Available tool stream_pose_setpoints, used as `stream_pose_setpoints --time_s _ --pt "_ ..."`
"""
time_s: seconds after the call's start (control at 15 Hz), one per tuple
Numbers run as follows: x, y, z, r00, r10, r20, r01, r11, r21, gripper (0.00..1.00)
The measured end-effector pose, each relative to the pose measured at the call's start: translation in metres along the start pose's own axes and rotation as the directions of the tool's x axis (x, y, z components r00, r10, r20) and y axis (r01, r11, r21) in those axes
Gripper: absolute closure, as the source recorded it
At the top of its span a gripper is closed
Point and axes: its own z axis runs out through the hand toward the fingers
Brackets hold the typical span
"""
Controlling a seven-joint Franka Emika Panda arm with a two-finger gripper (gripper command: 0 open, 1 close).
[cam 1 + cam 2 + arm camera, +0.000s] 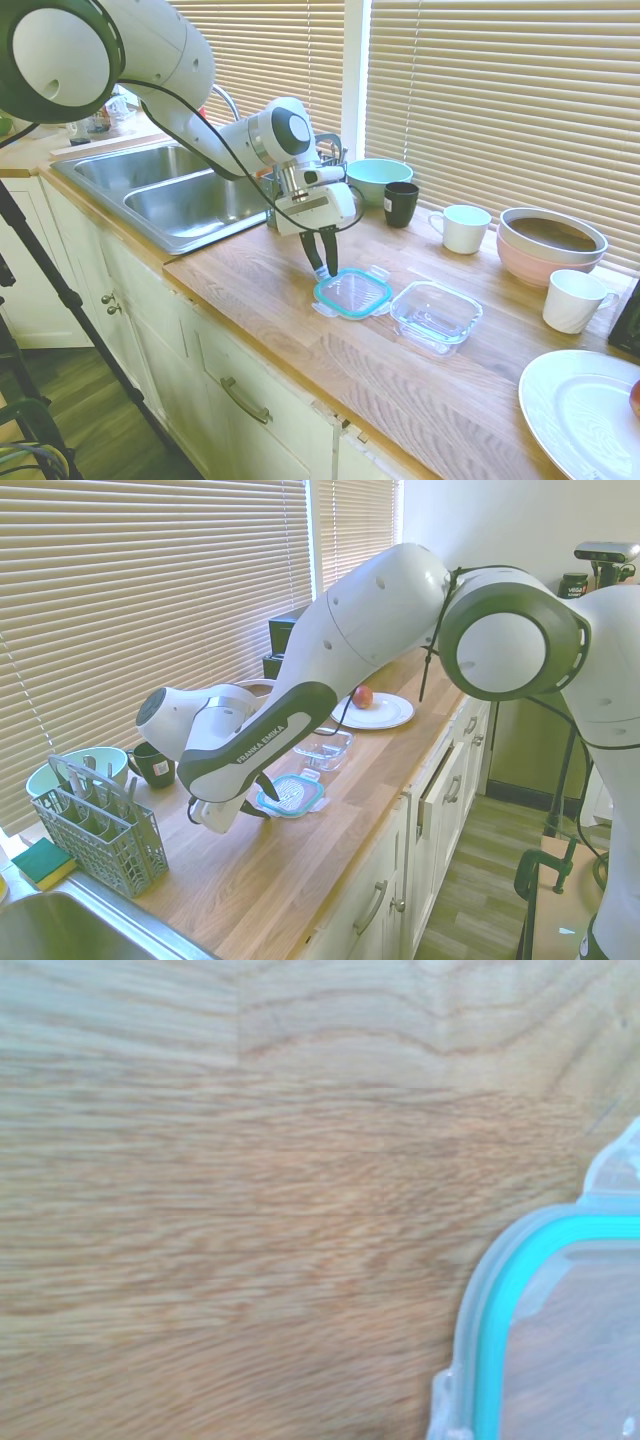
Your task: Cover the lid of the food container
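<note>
Lid [352, 293]: flat on the worktop [300, 340], nr the front edge, clear w/ teal rim, snap tabs out. Not on the dish.
Food container [436, 317]: clear glass dish, open, just beside the lid on the side away from the sink [180, 190]; small gap btwn them, not touching.
Gripper [322, 270]: points down at the lid's sink-side edge, tips at or just above the rim. Fingers close together, only a narrow gap; nothing held. Contact w/ lid: can't tell.
1st ext view only: mint bowl [378, 180], black mug [401, 203], white mug [462, 228], pink bowl [550, 245], 2nd white mug [575, 300] in a row along the back edge by the blinds; white plate [580, 410] at the far front corner.
2nd ext view only: grey cutlery basket [95, 825] at the sink end, sponge [42, 862] beside it; red fruit on the plate; arm doesn't hide the gripper tips.
Wrist view only: lid's corner, teal seal + parts of two tabs, rest bare wood grain.
Room: bare wood on the lid's sink side up to the sink rim; bare strip behind the lid and dish, before the mugs.
</note>
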Motion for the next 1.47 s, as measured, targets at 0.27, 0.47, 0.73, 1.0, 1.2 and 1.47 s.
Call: stream_pose_setpoints --time_s 0.27,0.47,0.73,1.0,1.2,1.47 --pt "0.001 0.000 0.003 1.000 0.000 0.001 0.000 1.000 -0.005 1.00" --pt "0.001 0.000 0.002 1.000 -0.001 0.000 0.001 1.000 -0.005 1.00" --pt "0.005 0.004 -0.001 1.000 0.004 -0.001 -0.004 1.000 0.001 1.00" --pt "0.019 0.023 -0.033 1.000 0.018 0.002 -0.018 0.998 0.056 1.00" --pt "0.026 0.039 -0.062 1.000 0.027 0.012 -0.028 0.994 0.109 1.00" --pt "0.030 0.055 -0.081 0.999 0.029 0.028 -0.033 0.988 0.148 1.00"
